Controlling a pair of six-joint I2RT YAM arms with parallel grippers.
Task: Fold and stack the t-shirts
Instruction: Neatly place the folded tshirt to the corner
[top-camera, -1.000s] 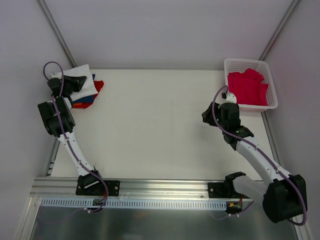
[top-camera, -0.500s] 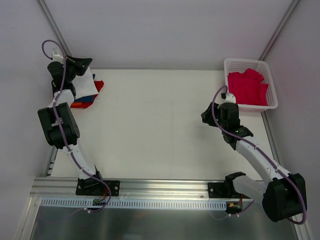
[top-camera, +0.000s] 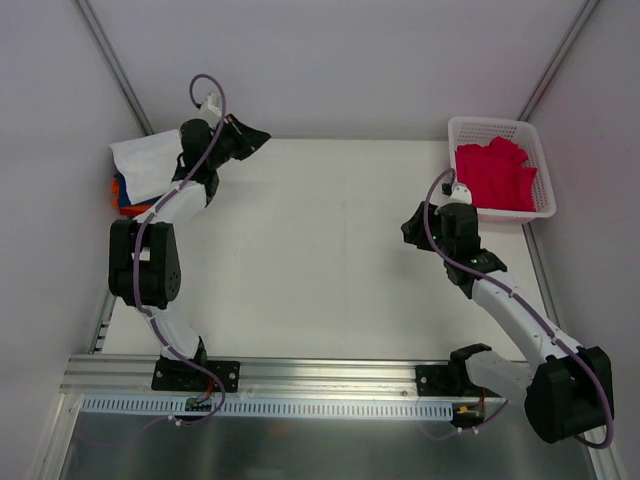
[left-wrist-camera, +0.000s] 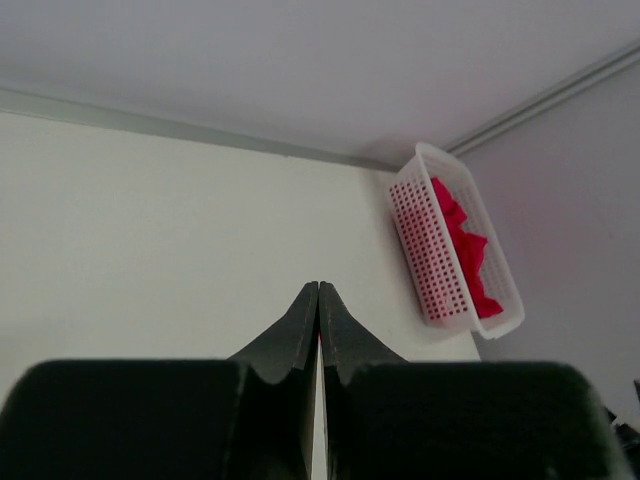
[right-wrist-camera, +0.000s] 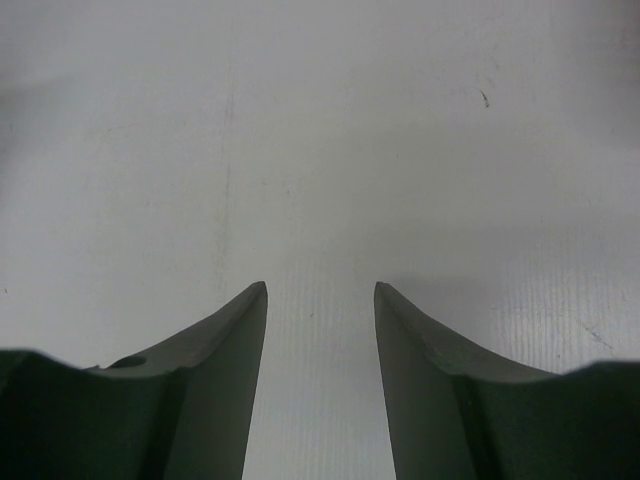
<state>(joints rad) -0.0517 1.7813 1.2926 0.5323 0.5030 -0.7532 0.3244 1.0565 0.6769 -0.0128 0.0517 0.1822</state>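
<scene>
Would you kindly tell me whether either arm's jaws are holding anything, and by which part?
Nothing held: left jaws shut empty, right jaws open over table.

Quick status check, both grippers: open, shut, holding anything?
Left gripper: shut, holding nothing.
Right gripper: open, holding nothing.

Count, top view:

- Table (top-camera: 320, 260): one.
- Arms: two, left arm (top-camera: 140, 265) at 7 o'clock, right arm (top-camera: 510, 305) at 5 o'clock.
- Grippers: two, left gripper (top-camera: 255, 135) and right gripper (top-camera: 412, 230).
- Basket (top-camera: 487, 120): one, at 2 o'clock.
- Shirts, pile at 10 o'clock: three colours show, white shirt (top-camera: 140, 160), orange-red shirt (top-camera: 117, 187), navy shirt (top-camera: 122, 200).
- Crimson cloth (top-camera: 495, 175) in basket: one heap; number of pieces cannot be told.
</scene>
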